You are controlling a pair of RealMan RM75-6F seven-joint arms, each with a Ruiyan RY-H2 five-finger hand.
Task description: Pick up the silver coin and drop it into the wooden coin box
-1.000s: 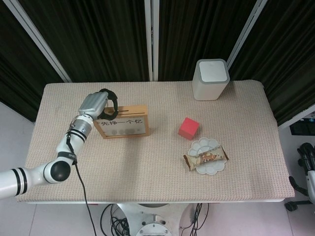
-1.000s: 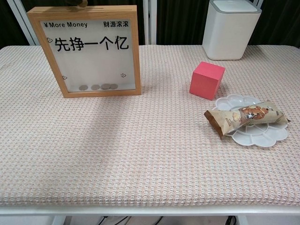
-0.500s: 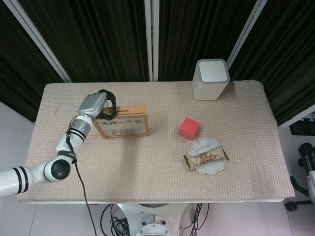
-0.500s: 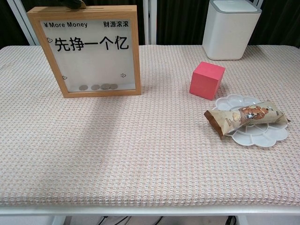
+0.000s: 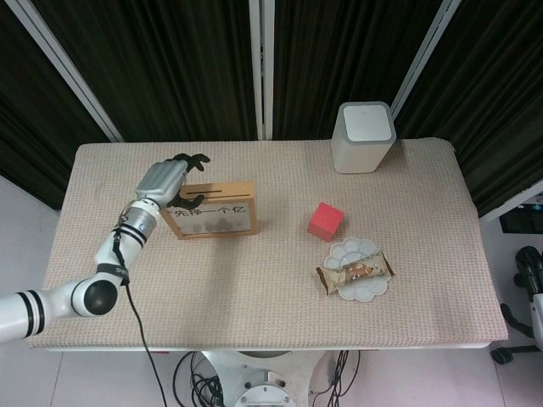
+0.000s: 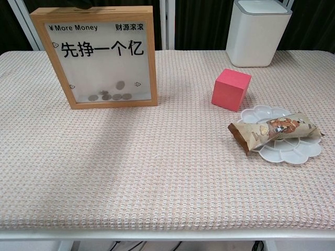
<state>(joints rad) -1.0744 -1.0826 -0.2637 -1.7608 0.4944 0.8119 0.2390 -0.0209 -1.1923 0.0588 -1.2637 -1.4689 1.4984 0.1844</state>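
Chest view shows the coin (image 6: 120,84) inside the box (image 6: 94,56), dropping toward the others. My left hand (image 5: 170,180) hovers over the slot, fingers spread, empty. Drop looks done; next I'd lift clear without nudging the box.

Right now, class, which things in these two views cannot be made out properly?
- Right hand: head view, cut off by the right edge; open or shut unclear.
- Left hand: chest view, all but the dark fingertips cut off by the top edge.
- Coins in the wooden coin box: chest view, too small to count reliably.
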